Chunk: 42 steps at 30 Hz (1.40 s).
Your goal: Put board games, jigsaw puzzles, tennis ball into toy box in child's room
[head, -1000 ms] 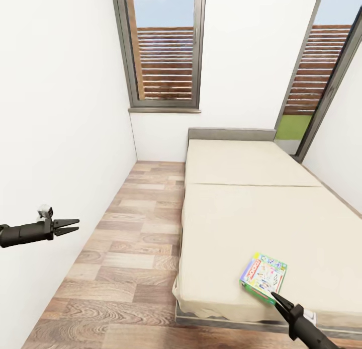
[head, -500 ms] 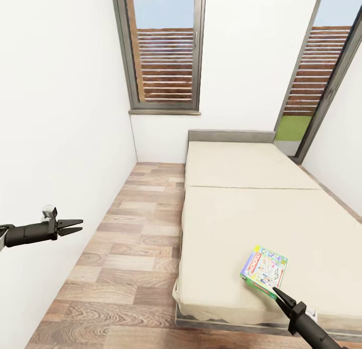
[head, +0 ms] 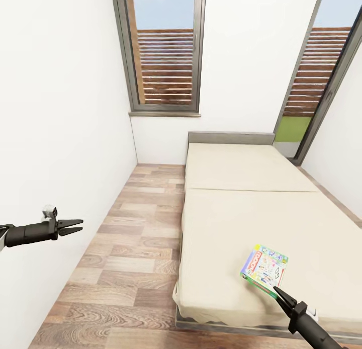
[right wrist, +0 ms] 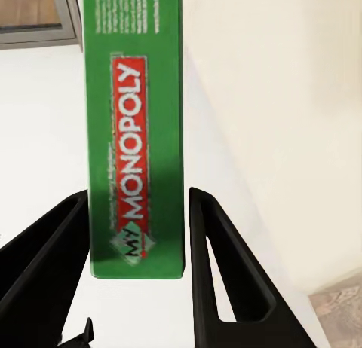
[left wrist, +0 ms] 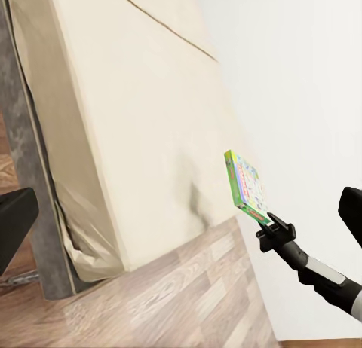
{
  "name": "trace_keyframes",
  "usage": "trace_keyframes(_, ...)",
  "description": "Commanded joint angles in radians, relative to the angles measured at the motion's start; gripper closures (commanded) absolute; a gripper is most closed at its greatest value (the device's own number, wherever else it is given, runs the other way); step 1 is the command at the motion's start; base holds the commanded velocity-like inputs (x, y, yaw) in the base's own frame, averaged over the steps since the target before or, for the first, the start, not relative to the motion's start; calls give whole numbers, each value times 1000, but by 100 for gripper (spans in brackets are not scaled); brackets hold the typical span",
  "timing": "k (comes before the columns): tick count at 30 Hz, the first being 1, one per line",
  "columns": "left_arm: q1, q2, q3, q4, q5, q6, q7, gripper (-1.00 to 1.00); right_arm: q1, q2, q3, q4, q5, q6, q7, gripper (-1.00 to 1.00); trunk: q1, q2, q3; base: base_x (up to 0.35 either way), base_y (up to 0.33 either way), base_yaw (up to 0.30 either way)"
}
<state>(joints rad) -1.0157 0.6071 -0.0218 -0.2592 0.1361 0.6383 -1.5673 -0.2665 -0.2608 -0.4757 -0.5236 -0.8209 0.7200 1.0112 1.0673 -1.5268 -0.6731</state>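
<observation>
Right gripper [head: 279, 293] low at the near edge of the bed [head: 236, 213], fingers parted and straddling the near end of the green Monopoly board game [head: 265, 266]; in the right wrist view the box [right wrist: 136, 129] sits between the two black fingers [right wrist: 219, 273], gripped between them. The box is held up in the air above the cream mattress by the right fingertips, near the bed's foot corner. Left gripper [head: 75, 227] hangs well off to the left of the bed over the wood-plank floor [head: 125, 248], close to the white wall [head: 55, 112]; fingers look slightly parted. The left wrist view shows the mattress [left wrist: 128, 129], the game box [left wrist: 247, 184] and the right gripper [left wrist: 273, 225] at its edge. Past the box the mattress runs bare to a grey headboard [head: 231, 137]. Beyond that, a grey-framed window [head: 163, 47] with wooden slats outside, a second tall window [head: 322, 72] to the right.
</observation>
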Motion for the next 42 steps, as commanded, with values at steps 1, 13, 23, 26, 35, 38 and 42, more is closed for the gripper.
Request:
trace_keyframes(1,-1,0,-3,0,2,11,-3,-100,-1,0,-1,1,-2,5,1,100,-4,7,2,0,0,0)
trace_keyframes(13,0,0,-3,0,2,11,-3,-100,0,-12,-2,-14,1,0,0,100,-50,91,40,0,0,0)
trace_keyframes(23,-1,-1,-3,0,2,11,-3,-100,14,-15,-1,-104,1,0,73,100,-88,161,71,0,0,0)
trace_keyframes(26,-1,-1,-3,0,2,11,-3,-100,15,-15,-1,-106,2,1,86,100,-100,182,81,0,0,-12)
trace_keyframes(35,0,-3,-4,0,2,11,-3,-100,16,-17,-4,-106,0,7,92,100,-134,245,109,0,0,-223)
trace_keyframes(38,0,-4,-4,0,2,11,-3,-100,17,-18,-4,-106,0,7,92,100,-146,266,118,0,0,-278)
trace_keyframes(42,-1,-4,-4,0,2,11,-3,-100,18,-18,-4,-105,0,7,92,100,-161,294,131,0,0,-280)
